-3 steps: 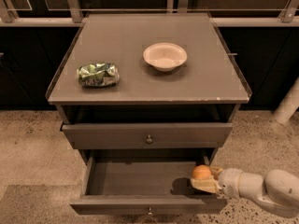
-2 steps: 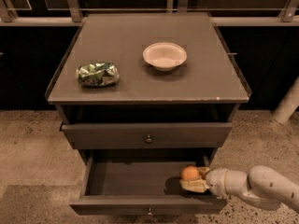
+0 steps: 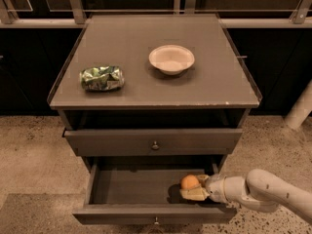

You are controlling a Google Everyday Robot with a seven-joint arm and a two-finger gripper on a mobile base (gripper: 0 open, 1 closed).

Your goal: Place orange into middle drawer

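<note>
Leftward since a second ago, the small round matte orange and the pale two-finger gripper now sit further inside the drawer
Up top lie a crumpled shiny green foil snack bag and a shallow white bowl; below, the wide dark grey middle drawer stands open, the gripper closed on the orange low at its right end. Placing is under way; next, I judge, release and withdraw rightward

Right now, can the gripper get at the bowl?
Likely not directly: the gripper is down inside the open drawer, holding the orange, and the bowl sits on the tabletop above.
</note>
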